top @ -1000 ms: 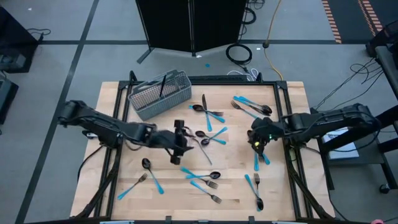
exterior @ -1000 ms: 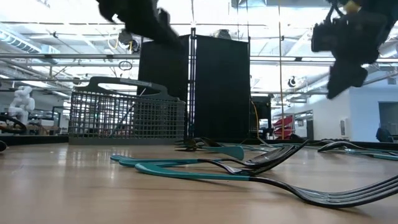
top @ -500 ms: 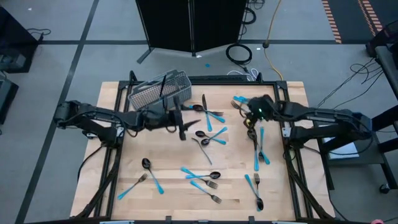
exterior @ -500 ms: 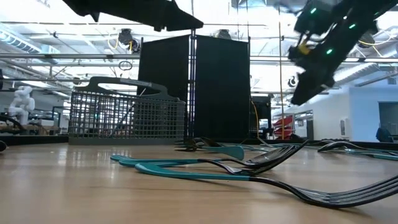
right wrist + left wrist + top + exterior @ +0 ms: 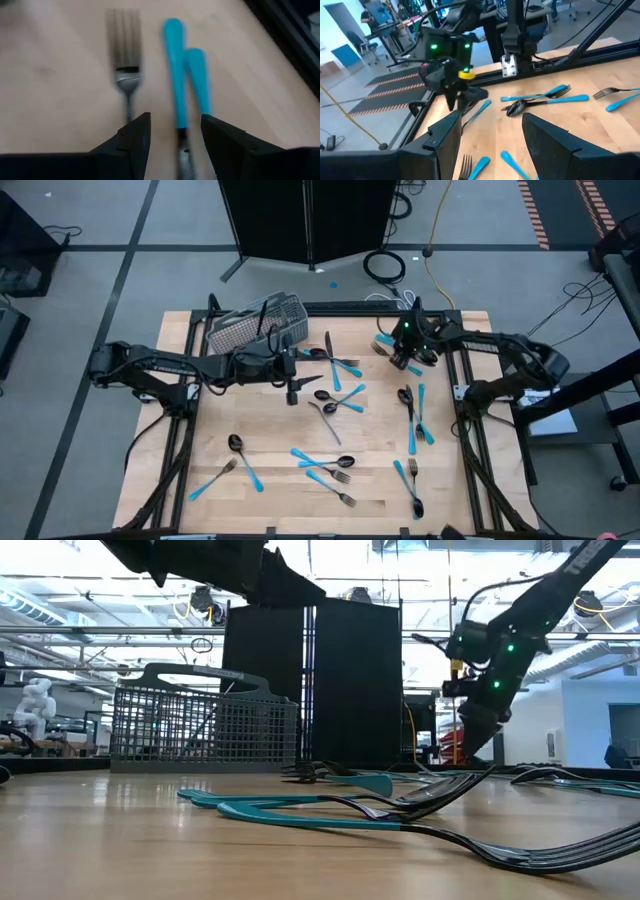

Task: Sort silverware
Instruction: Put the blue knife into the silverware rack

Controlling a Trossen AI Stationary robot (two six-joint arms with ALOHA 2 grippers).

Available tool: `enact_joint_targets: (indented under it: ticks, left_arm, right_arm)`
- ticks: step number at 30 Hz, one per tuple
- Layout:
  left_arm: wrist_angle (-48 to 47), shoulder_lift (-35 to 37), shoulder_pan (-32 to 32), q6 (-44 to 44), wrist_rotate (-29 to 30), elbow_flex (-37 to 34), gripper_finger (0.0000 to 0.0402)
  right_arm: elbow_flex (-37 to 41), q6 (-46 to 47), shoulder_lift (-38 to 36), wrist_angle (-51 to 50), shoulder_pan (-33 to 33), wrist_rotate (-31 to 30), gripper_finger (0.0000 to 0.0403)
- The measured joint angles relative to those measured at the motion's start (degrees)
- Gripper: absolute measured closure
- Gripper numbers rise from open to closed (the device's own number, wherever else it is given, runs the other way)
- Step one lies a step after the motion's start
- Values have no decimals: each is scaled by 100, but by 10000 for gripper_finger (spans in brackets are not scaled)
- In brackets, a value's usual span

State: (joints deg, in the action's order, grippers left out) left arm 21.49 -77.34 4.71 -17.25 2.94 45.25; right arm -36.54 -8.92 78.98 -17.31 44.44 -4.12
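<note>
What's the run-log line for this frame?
left end effector: open, empty, beside basket | right end effector: open, over far-right silverware | held: nothing

this is a robotics lab or a large industrial test hall, not a home. the wooden table (image 5: 270, 480) stands on a grey floor with dark lines, and a striped orange and black safety marking (image 5: 533, 210) runs at the far right. cables (image 5: 385, 265) lie coiled on the floor behind the table, next to a tall black cabinet (image 5: 310, 680). in the low view the ceiling (image 5: 90, 600) is high, with bright lights and pipes, and a small white humanoid figure (image 5: 36, 700) stands far left. the left wrist view shows more desks and a person (image 5: 370, 15) in the distance.
</note>
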Motion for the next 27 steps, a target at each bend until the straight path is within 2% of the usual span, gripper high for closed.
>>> enact_joint_targets:
  ticks: [4, 10, 17, 27]
  left_arm:
    - [17, 0, 18, -4, 2, 0, 194]
    - [45, 0, 17, -126, 2, 0, 194]
    - [-5, 0, 17, -106, 9, 0, 194]
    - [-21, 0, 17, -106, 15, 0, 194]
  right_arm:
    - [-204, -210, 326, -77, 249, 25, 234]
    - [-306, -477, 776, -93, 279, 416, 234]
    - [-317, -532, 898, -71, 361, 427, 236]
    - [-317, -520, 899, -84, 540, 465, 304]
